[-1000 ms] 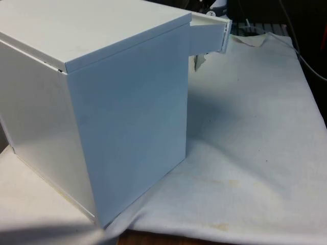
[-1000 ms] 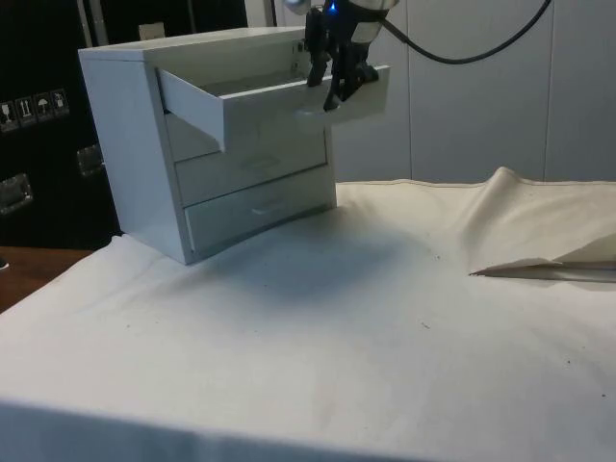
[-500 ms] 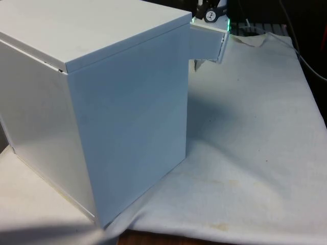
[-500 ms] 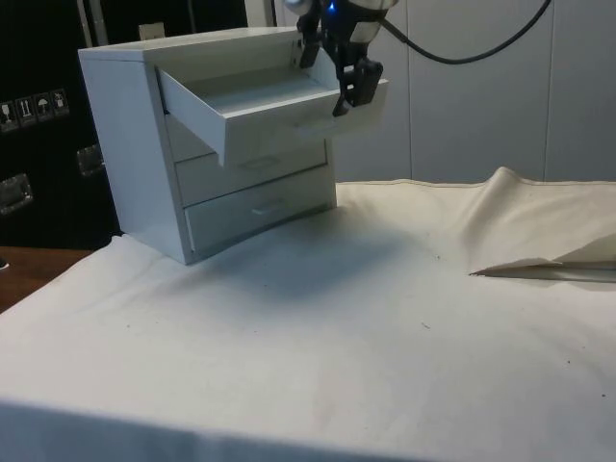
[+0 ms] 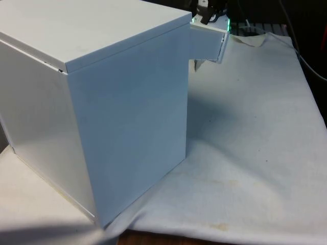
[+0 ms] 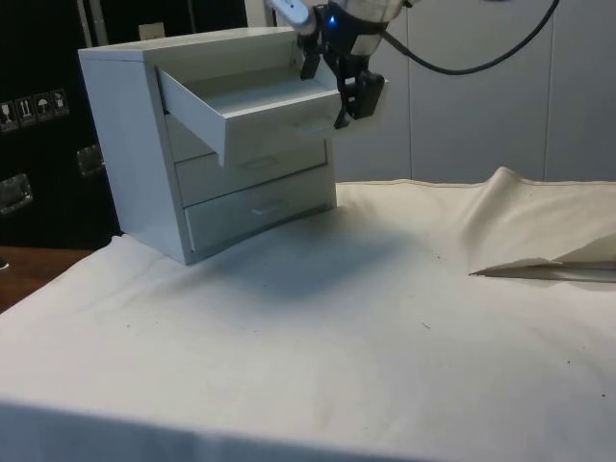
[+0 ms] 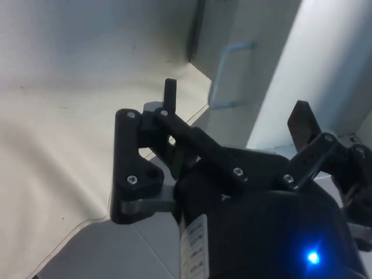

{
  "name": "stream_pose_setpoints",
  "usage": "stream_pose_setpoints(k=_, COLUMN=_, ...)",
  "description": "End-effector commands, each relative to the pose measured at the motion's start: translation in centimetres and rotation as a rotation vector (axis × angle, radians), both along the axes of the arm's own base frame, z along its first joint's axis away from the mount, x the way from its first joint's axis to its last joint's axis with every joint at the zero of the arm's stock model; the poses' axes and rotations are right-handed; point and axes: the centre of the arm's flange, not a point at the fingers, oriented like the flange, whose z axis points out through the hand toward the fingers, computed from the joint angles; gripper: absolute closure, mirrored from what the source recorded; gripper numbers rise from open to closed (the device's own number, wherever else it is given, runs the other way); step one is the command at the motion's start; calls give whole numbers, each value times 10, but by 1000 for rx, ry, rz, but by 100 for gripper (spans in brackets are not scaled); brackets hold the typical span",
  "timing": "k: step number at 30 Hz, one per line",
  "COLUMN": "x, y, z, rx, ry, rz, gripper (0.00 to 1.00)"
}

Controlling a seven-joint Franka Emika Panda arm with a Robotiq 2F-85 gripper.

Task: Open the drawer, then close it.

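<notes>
I am reading the first half of the task as done. The chest (image 6: 192, 144) is standing on the worktop (image 6: 385, 318), and its top drawer (image 6: 260, 106) is projecting well out of the carcass, its open tray facing up in the side view. The three drawers below it are sitting flush. In the front view the chest is presenting its back and side, and the drawer front (image 5: 208, 43) is jutting past the corner at about 1 o'clock from the chest.

The tool (image 6: 348, 91) is hanging at the outer end of the open drawer, at about 3 o'clock from the tray in the side view, just beside the drawer front. In the wrist view the tool (image 7: 232, 125) has its fingers (image 7: 169, 96) spread apart with nothing between them, so I am logging it as released. A handle (image 7: 229, 75) is showing beyond the fingers in that view, clear of them; I cannot tell which drawer it belongs to.

Remaining, in my judgement: the closing half. The drawer is not yet pushed back at all. The tool appears placed against or near the front panel, which suits a push inward, but I cannot confirm contact.
</notes>
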Motion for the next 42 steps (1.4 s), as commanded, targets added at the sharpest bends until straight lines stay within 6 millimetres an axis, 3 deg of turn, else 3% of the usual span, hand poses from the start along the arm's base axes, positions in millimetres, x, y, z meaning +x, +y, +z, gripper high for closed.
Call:
stream_pose_setpoints(k=1, x=-1, y=0, z=-2, rx=0, ry=4, rz=-2, gripper=0)
stream_pose_setpoints(k=24, x=-9, y=6, z=-47, rx=1, ry=49, rz=-29, gripper=0)
stream_pose_setpoints(k=42, x=-8, y=3, z=-50, rx=0, ry=46, rz=-47, gripper=0)
